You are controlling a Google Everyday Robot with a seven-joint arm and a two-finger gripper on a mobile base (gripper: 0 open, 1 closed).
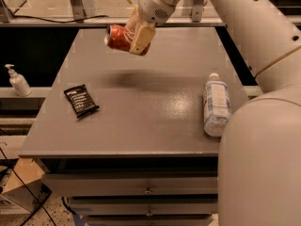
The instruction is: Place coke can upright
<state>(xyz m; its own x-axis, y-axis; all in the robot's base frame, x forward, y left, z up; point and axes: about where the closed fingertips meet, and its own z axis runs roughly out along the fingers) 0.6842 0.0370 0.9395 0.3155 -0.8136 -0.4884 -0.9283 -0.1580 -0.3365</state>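
My gripper (pixel 136 36) is shut on the coke can (pixel 120 37), a small red can with white script and a silver top. It holds the can on its side, top end to the left, in the air above the far middle of the grey table (pixel 141 121). The can's shadow lies on the table below it. One cream finger (pixel 141 39) covers the can's right part.
A clear water bottle (pixel 216 105) with a white cap lies on its side at the table's right. A black snack packet (pixel 81 100) lies at the left. A pump dispenser (pixel 18 80) stands on a ledge left of the table. My arm fills the right foreground.
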